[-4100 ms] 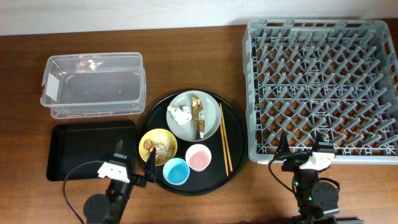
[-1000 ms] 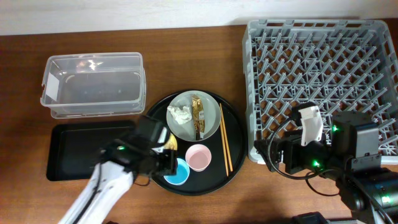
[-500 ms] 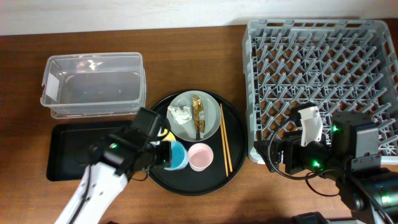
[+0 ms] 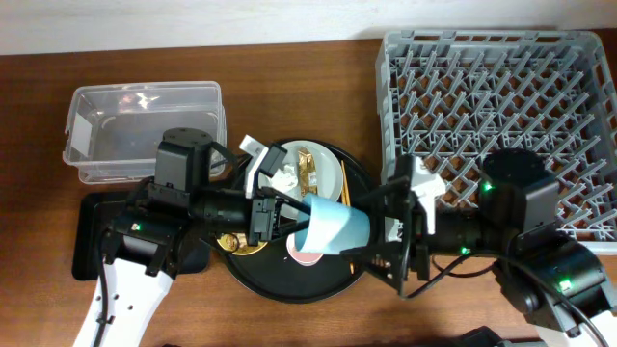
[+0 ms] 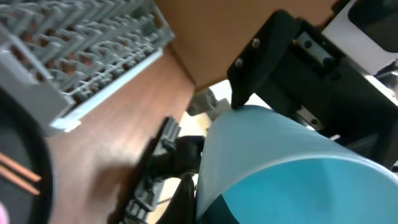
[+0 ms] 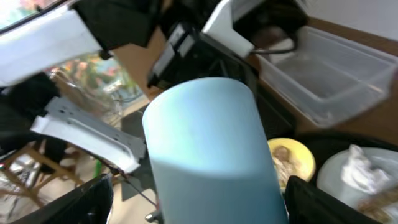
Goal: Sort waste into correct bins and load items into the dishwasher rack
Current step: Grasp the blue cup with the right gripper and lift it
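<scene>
The small blue cup [image 4: 337,229] hangs tipped on its side above the round black tray [image 4: 289,285]. My left gripper [image 4: 301,229] is shut on its rim, one finger outside the wall [image 5: 186,193]. From the right, my right gripper [image 4: 378,237] stands open, its fingers [image 6: 87,199] either side of the cup's base [image 6: 211,143] with gaps showing. The grey-green plate [image 4: 326,198] carries the white tissue [image 4: 280,180] and gold wrapper [image 4: 307,173]. Chopsticks [image 4: 344,188] lie beside it. The pink cup [image 4: 303,253] and yellow bowl [image 6: 291,158] with scraps are partly hidden.
The grey dishwasher rack [image 4: 501,87] fills the right side, behind the right arm. The clear tub [image 4: 145,130] stands at the back left, with the shallow black tray [image 4: 96,231] in front of it under the left arm.
My left gripper closed on the blue cup, lifted it off the round tray and tipped it rightward. The right arm swung left from the rack's front until its open fingers flank the cup.
</scene>
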`<state>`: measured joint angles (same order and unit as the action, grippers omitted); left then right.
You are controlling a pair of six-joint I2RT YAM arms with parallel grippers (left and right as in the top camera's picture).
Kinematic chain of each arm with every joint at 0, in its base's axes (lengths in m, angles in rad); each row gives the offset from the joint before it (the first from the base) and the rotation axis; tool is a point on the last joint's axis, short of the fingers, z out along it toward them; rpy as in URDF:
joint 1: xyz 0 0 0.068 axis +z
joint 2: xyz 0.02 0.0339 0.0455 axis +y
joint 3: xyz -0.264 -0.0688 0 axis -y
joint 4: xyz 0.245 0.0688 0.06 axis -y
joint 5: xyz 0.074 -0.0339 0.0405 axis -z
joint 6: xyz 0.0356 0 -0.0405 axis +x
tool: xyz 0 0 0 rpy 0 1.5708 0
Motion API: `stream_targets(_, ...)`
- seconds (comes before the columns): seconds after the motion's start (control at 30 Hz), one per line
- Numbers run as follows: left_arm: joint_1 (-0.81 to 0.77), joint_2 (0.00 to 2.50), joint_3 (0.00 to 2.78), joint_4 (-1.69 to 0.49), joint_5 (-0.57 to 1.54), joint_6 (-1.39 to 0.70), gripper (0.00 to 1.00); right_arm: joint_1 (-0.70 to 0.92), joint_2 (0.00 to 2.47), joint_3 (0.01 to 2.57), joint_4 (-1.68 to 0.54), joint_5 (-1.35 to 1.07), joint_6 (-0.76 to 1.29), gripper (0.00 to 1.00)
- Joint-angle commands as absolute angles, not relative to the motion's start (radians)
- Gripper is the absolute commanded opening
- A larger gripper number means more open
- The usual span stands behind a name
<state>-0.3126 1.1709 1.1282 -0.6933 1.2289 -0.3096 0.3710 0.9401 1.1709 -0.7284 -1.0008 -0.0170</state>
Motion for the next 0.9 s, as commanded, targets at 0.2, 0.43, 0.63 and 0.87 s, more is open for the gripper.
stream_targets(0.2,-0.307,1.172,1.141,-0.665,1.346,-0.301,0.00,0.445,0.999,1.188,-0.695,-1.036,0.019,0.62)
stream_targets(0.43,-0.298,1.172,1.141,-0.655,1.307,-0.301,0.52,0.442,0.949,1.189,-0.722,-0.979,0.020,0.43)
stream_targets(0.63,-0.298,1.172,1.141,-0.749,1.048,-0.300,0.99,0.271,0.782,1.238,-0.983,-0.638,0.067,0.41)
stream_targets(0.87,-0.298,1.172,1.141,-0.788,0.934,-0.297,0.99,0.074,0.857,1.245,-1.272,-0.107,0.321,0.39)
